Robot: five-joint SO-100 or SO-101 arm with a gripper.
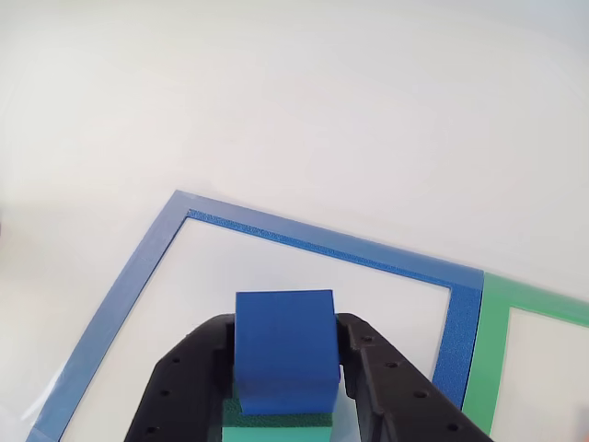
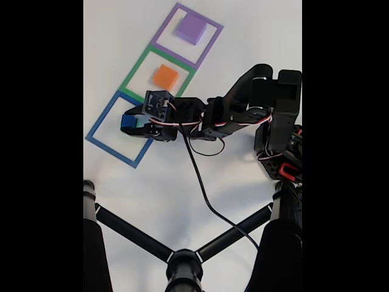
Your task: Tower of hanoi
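White tabletop carries three taped squares. Black two-finger gripper point(image 1: 287, 387) clamps a blue foam cube point(image 1: 284, 350) stacked on a green foam block point(image 1: 276, 427), directly between its fingers, over the blue-taped square point(image 1: 138, 267).

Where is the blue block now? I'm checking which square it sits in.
The blue block is between the gripper fingers over the blue-taped square, atop a green block, at the fixed view's left.

a matt, foam-like blue block point(image 1: 283, 354) sits in the claw point(image 1: 285, 387) of black moulded plastic, over a grainy green block point(image 1: 276, 425); beside it, smooth blue tape point(image 1: 138, 267) lines the white matt worktop point(image 1: 276, 101).
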